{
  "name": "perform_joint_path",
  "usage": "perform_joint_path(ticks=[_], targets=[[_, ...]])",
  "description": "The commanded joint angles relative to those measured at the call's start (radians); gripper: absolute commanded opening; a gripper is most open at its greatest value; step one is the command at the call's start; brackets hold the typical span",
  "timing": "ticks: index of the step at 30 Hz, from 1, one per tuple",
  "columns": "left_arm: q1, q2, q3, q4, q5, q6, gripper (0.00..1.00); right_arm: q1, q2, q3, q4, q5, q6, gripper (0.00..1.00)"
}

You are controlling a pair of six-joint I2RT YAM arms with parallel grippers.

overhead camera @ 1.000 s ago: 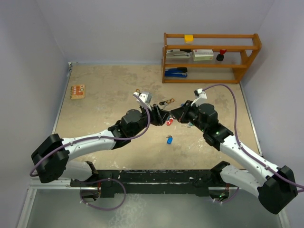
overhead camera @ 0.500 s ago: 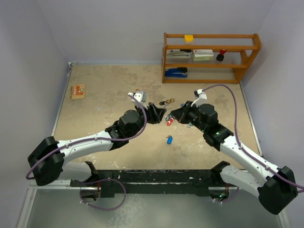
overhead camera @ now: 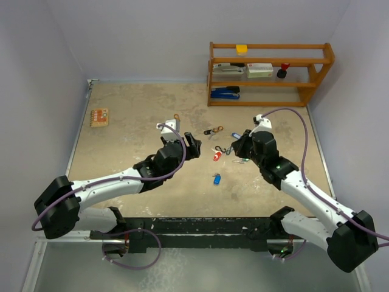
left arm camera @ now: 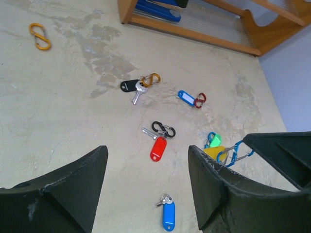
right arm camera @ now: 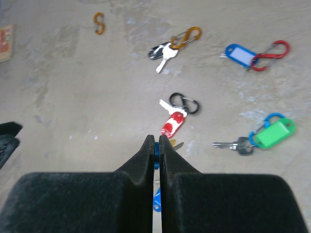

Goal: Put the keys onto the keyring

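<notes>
My right gripper (right arm camera: 155,145) pinches the blue clip (left arm camera: 235,151), steadying it. My left gripper (overhead camera: 191,146) gapes empty, likely for the red key (left arm camera: 157,147).

The left arm (overhead camera: 115,180) and right arm (overhead camera: 307,191) are built of white links joined by bulky black joints and are bolted to a black rail (overhead camera: 194,226). A purple cable (overhead camera: 282,109) is run along each arm to a small white camera block (overhead camera: 165,128) behind the jaws. The left gripper (left arm camera: 146,158) is fitted with broad, matt black wedge fingers (left arm camera: 63,194), scuffed pale at the edges; those of the right gripper (right arm camera: 155,141) are tapered to thin tips.
</notes>
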Motion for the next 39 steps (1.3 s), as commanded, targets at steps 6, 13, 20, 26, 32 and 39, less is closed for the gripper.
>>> perform_joint_path(ticks=[6, 13, 20, 26, 32, 39], targets=[[-0.001, -0.044, 0.034, -0.084, -0.111, -0.062, 0.71, -0.067, 0.008, 0.090, -0.118, 0.206, -0.070, 0.00], [-0.002, -0.039, 0.038, -0.102, -0.122, -0.077, 0.72, -0.121, 0.017, 0.085, -0.144, 0.213, -0.080, 0.00], [-0.002, -0.039, 0.042, -0.132, -0.146, -0.086, 0.73, -0.182, 0.049, 0.074, -0.145, 0.180, -0.079, 0.00], [0.000, -0.043, 0.050, -0.166, -0.173, -0.098, 0.73, -0.199, 0.048, 0.070, -0.138, 0.158, -0.076, 0.00], [0.000, -0.041, 0.053, -0.174, -0.187, -0.106, 0.73, -0.207, 0.039, 0.071, -0.148, 0.163, -0.078, 0.00], [0.002, -0.039, 0.040, -0.172, -0.189, -0.129, 0.73, -0.213, 0.020, 0.057, -0.150, 0.163, -0.081, 0.00]])
